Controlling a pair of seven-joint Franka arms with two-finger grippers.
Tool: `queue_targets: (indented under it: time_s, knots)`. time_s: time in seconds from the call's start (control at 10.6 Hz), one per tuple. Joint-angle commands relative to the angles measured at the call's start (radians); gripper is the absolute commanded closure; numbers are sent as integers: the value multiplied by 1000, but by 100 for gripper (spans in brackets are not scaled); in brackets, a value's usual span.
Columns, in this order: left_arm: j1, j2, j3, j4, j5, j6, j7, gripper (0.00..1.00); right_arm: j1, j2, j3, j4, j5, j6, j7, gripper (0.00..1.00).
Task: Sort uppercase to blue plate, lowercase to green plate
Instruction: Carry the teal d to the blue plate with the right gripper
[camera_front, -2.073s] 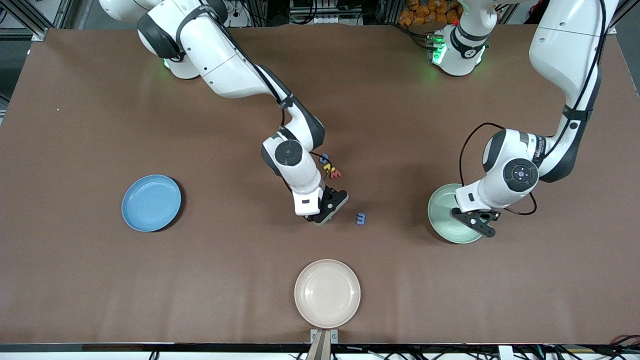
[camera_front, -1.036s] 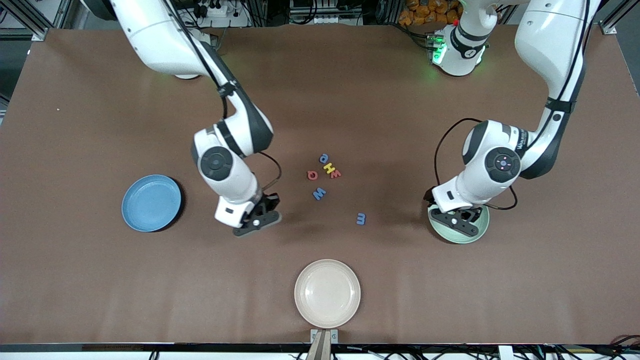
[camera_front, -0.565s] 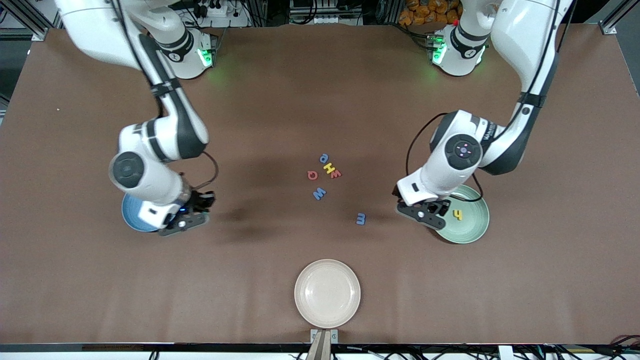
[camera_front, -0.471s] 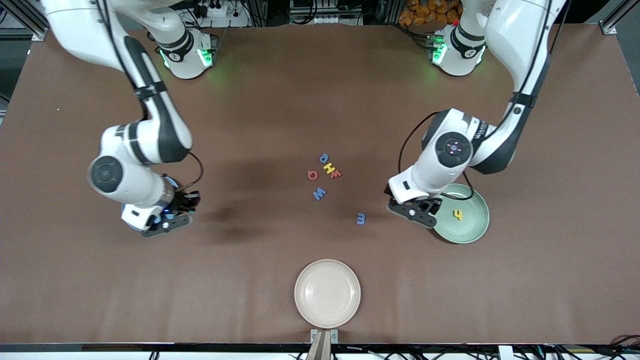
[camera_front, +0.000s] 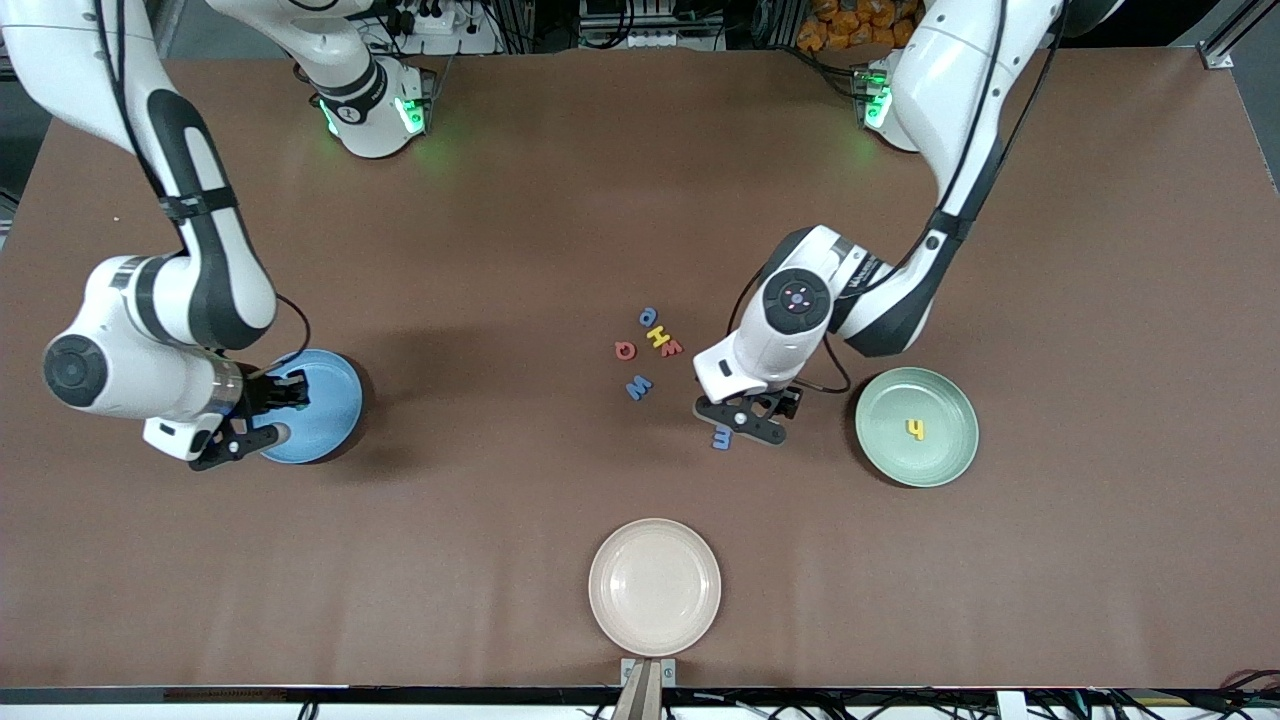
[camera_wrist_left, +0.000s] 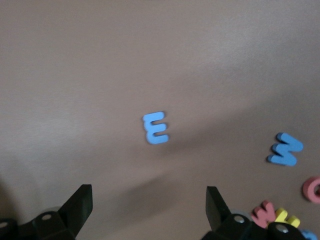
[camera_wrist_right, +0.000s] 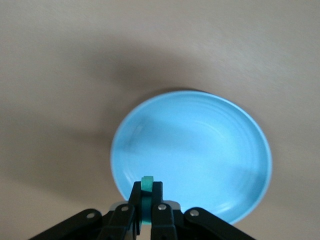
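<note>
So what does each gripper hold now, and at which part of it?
The right gripper pinches a green foam letter by one edge, over the blue plate's rim. The left gripper is open over the blue m, holding nothing.

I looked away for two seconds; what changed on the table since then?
The right gripper, shut on a green letter, carried it from the letter cluster to over the blue plate. The left gripper left the yellow h on the green plate and moved, open, over the blue m. The other letters and the cream plate stayed put.
</note>
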Motion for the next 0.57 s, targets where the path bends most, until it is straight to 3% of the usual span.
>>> queue_targets:
  time_s: [0.0,0.28,0.47]
  knots:
    - [-23,79,19,100,-42,-1,-23,0,-58,-6,20,-22,1,-5,-39,0]
    - [-42,177,33,203,-47,17,-23,0,-55,-3,20,-22,1,-13,-42,0]
    - [-46,185,48,202,-46,17,-23,0,-38,-2,22,-20,4,-7,-33,0]
